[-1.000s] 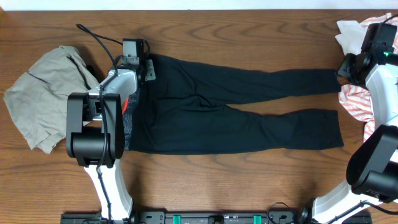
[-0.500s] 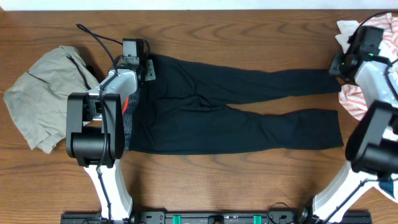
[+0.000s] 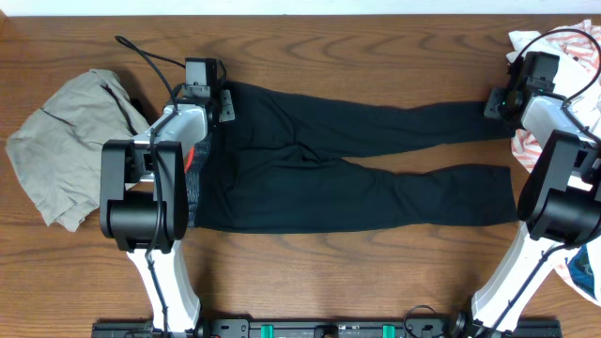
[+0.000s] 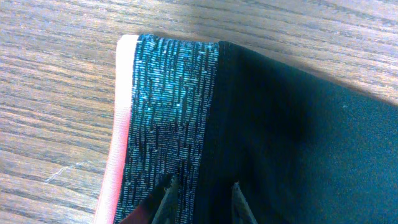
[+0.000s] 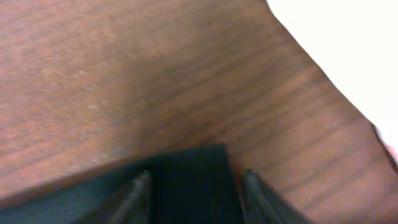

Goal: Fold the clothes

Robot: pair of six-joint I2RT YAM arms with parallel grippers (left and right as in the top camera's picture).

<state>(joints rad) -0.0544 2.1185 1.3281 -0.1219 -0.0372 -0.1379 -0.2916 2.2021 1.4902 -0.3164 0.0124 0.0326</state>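
Note:
The black leggings [image 3: 357,169] lie flat across the table, with the waistband at the left and both legs running right. My left gripper [image 3: 223,101] hangs over the far corner of the waistband. In the left wrist view its tips [image 4: 201,188] stand a little apart, open, over the seam between the grey patterned band [image 4: 168,106] with its red edge and the black cloth. My right gripper [image 3: 496,101] is at the end of the far leg. In the right wrist view its open jaws [image 5: 196,186] straddle the leg's cuff [image 5: 186,165].
A khaki-grey garment [image 3: 70,141] lies crumpled at the left. White and red-striped garments [image 3: 537,155] are heaped at the right edge, beside my right arm, and white cloth [image 5: 348,37] shows in the right wrist view. A black cable [image 3: 150,58] trails behind the left arm.
My right gripper has swung left from the striped pile to the far leg's cuff, and its jaws have narrowed. The left arm and the leggings have not moved.

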